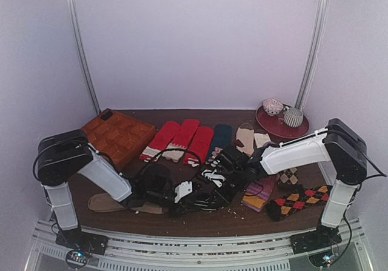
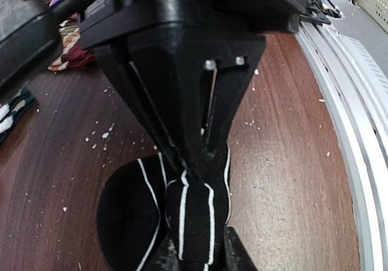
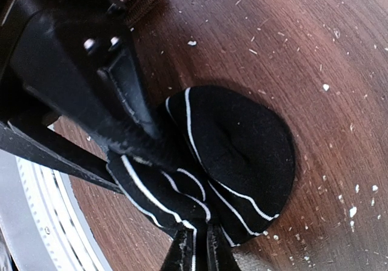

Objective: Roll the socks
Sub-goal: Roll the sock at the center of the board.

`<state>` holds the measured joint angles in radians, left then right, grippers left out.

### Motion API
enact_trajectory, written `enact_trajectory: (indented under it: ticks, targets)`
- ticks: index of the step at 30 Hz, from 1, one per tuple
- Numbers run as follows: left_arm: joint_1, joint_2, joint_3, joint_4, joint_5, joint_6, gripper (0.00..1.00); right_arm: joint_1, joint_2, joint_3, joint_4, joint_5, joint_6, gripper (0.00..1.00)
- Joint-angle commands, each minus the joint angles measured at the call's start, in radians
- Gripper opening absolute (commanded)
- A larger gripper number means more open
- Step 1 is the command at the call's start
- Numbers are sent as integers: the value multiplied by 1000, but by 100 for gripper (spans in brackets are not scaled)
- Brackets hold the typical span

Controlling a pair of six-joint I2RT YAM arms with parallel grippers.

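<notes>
The socks [image 1: 212, 177] are black with thin white stripes and lie bunched on the brown table between my two grippers. In the left wrist view a rolled part of the socks [image 2: 197, 213] sits between my left gripper's [image 2: 200, 250] fingers, which are shut on it. The flat remainder spreads to its left. My right gripper [image 3: 198, 250] is shut on a thin fold of the socks [image 3: 242, 150]. From above, the left gripper [image 1: 183, 192] and right gripper [image 1: 216, 184] meet nearly tip to tip over the socks, hiding most of them.
Long red socks [image 1: 182, 139], a teal sock [image 1: 220, 136] and cream socks [image 1: 251, 137] lie behind. An orange compartment box [image 1: 118, 136] stands at back left and a red plate [image 1: 300, 130] with cups at back right. An argyle sock [image 1: 300, 199] and a tan sock [image 1: 109, 203] lie near the front.
</notes>
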<state>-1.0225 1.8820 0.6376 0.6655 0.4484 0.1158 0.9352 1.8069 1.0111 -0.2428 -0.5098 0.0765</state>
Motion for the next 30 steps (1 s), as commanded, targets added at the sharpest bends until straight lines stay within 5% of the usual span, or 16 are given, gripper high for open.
enact_trajectory:
  ticks: [1, 10, 15, 26, 30]
  targets:
    - [-10, 25, 28, 60, 28, -24, 18, -2, 43, -17, -89, 5, 5, 5]
    - [-19, 11, 31, 83, 27, -42, 42, -2, 49, -24, -87, 2, 5, 5]
    - [-19, 19, 49, 89, 35, -43, 43, -2, 44, -31, -84, 5, 6, 5]
    - [-19, 78, 79, 29, 57, -71, 4, -5, 40, -38, -70, 6, 9, 6]
    - [-19, 72, 33, 12, 19, -115, 0, -7, 10, -44, -38, 42, 10, 19]
